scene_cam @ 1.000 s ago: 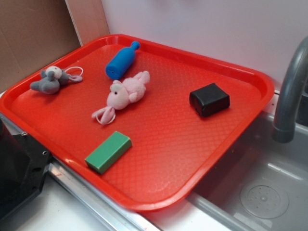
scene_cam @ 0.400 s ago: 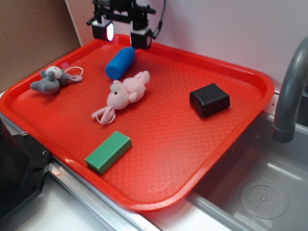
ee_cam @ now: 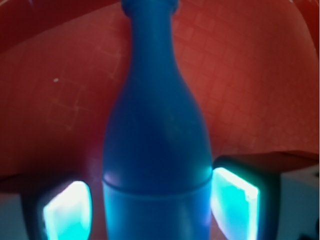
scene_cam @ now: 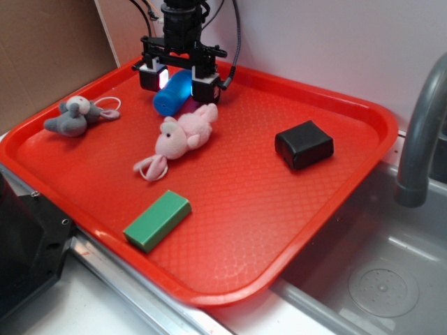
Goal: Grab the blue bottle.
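The blue bottle [scene_cam: 170, 97] lies on its side near the back of the red tray [scene_cam: 244, 188], neck pointing toward the back wall. My gripper [scene_cam: 176, 84] is lowered over its body, open, one finger on each side. In the wrist view the blue bottle [ee_cam: 155, 125] fills the middle, neck up. The gripper [ee_cam: 150, 205] straddles its wide body. A thin gap shows beside the left glowing pad [ee_cam: 67, 210]. The right pad [ee_cam: 235, 200] sits very close to the bottle's side.
A pink plush [scene_cam: 185, 136] lies just in front of the bottle. A grey plush [scene_cam: 70, 116] is at the tray's left. A green block [scene_cam: 157, 220] and a black block [scene_cam: 304, 144] sit nearer. A grey faucet [scene_cam: 419, 132] and sink [scene_cam: 377, 279] are at the right.
The gripper was out of view a few seconds ago. It came in from the back and dropped down, so its fingers now sit on either side of the bottle. The bottle has not moved.
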Motion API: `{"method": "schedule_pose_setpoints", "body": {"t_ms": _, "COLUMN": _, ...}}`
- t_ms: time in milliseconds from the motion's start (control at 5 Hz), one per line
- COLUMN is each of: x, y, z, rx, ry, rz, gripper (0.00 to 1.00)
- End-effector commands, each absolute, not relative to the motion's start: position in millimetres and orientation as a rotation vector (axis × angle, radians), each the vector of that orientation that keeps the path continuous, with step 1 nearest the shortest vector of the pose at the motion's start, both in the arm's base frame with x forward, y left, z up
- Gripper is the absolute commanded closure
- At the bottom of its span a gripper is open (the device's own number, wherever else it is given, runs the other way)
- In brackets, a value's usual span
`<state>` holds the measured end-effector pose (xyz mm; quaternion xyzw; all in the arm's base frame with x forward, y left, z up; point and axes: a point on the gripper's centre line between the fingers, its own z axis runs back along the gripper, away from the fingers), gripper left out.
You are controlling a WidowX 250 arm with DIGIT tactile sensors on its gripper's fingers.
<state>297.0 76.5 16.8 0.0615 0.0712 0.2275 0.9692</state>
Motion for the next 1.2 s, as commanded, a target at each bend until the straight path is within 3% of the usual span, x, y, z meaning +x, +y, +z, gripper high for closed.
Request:
{"method": "schedule_pose_setpoints", "body": {"t_ms": 0, "x": 290, "y": 92, "z": 19, "rx": 0.117, "ry": 0.139, "rz": 0.476, "gripper": 1.0}}
{"method": "schedule_pose_setpoints", "body": {"t_ms": 400, "x": 288, "y": 94, "z": 30, "rx": 0.119, "ry": 0.136, "rz": 0.475, "gripper": 1.0}}
{"method": "schedule_pose_setpoints", "body": {"t_ms": 600, "x": 278, "y": 95, "z": 80, "rx": 0.138, "ry": 0.06, "rz": 0.515, "gripper": 1.0}}
{"method": "schedule_pose_setpoints", "body": {"t_ms": 800, "x": 250, "y": 65, "z": 127, "rx": 0.086, "ry": -0.062, "rz": 0.417, "gripper": 1.0}}
{"method": "schedule_pose_setpoints", "body": {"t_ms": 1000, "x": 210, "y": 33, "z": 175, "rx": -0.048, "ry": -0.135, "rz": 0.237, "gripper": 1.0}}
